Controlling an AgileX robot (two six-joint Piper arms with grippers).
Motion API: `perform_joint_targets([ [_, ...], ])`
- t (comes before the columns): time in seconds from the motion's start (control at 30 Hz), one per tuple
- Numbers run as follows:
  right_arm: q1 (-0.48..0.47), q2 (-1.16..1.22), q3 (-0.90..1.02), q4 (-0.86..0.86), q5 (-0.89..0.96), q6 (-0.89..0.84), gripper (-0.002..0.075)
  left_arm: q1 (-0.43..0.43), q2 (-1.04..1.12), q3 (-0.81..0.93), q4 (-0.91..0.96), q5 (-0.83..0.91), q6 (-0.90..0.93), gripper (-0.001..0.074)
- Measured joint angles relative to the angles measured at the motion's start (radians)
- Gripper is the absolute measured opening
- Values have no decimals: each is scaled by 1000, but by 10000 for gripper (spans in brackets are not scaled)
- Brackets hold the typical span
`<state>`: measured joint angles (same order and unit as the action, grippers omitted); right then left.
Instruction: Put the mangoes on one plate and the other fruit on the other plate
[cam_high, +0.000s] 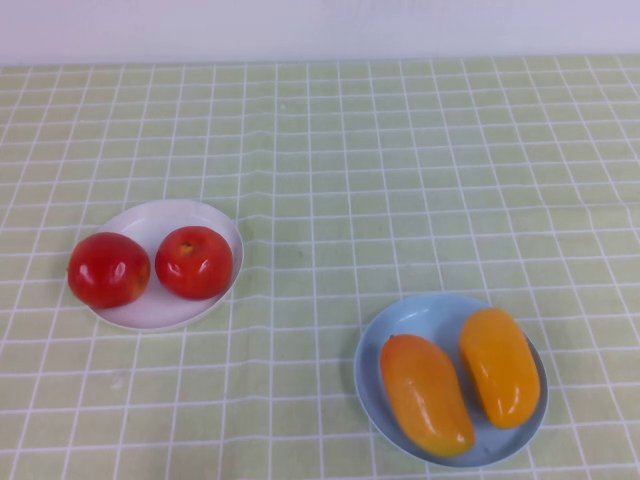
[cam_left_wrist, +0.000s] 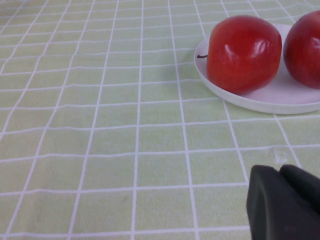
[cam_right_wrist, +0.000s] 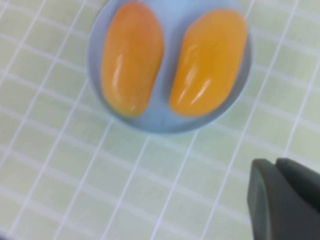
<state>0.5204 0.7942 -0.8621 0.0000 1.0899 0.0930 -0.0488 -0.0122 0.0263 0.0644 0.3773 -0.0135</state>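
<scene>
Two orange-yellow mangoes (cam_high: 426, 394) (cam_high: 499, 366) lie side by side on the light blue plate (cam_high: 425, 318) at the front right. Two round red fruits (cam_high: 108, 269) (cam_high: 194, 262) sit on the white plate (cam_high: 165, 222) at the left. Neither arm shows in the high view. In the left wrist view my left gripper (cam_left_wrist: 280, 172) hovers over bare cloth, short of the white plate (cam_left_wrist: 280, 100), shut and holding nothing. In the right wrist view my right gripper (cam_right_wrist: 276, 165) is above the cloth beside the blue plate (cam_right_wrist: 170, 122), shut and holding nothing.
A light green tablecloth (cam_high: 400, 180) with a white grid covers the whole table. A white wall (cam_high: 320, 25) runs along the far edge. Nothing else stands on the cloth.
</scene>
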Motion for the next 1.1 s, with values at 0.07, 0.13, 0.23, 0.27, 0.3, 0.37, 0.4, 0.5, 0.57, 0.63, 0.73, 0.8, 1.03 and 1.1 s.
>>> perform_joint_targets([
  [0.07,0,-10,61,-22,-95,-4,-15,0,0,0,0,0,0,4],
  [0.13,-5,-22,138,-32,-200,-6,-15,0,0,0,0,0,0,4],
  [0.23,-67,-78,284,-32,-385,-8,-15,0,0,0,0,0,0,4],
  [0.27,-96,-102,330,-28,-439,-10,-15,0,0,0,0,0,0,4],
  [0.3,-136,-136,391,-23,-504,-11,-15,0,0,0,0,0,-2,4],
  [0.37,-215,-207,504,-15,-639,-11,-15,0,0,0,0,0,-2,4],
  [0.4,-259,-250,566,-13,-710,-11,-15,0,0,0,0,0,-2,4],
  [0.5,-372,-367,737,-11,-897,-11,-15,0,0,0,0,0,-2,4],
  [0.57,-424,-441,812,-11,-977,-11,-15,0,0,0,0,0,-2,4],
  [0.63,-459,-518,873,-10,-1029,-11,-15,0,0,0,0,0,-2,4],
  [0.73,-476,-619,886,6,-1005,-11,-15,0,0,0,0,0,-2,4],
  [0.8,-478,-680,886,13,-979,-11,-15,0,0,0,0,0,-2,4],
  [1.03,-457,-801,886,13,-807,-11,-15,0,0,0,0,0,-2,4],
  [1.1,-453,-801,886,13,-765,-18,-15,0,0,0,0,0,-2,4],
])
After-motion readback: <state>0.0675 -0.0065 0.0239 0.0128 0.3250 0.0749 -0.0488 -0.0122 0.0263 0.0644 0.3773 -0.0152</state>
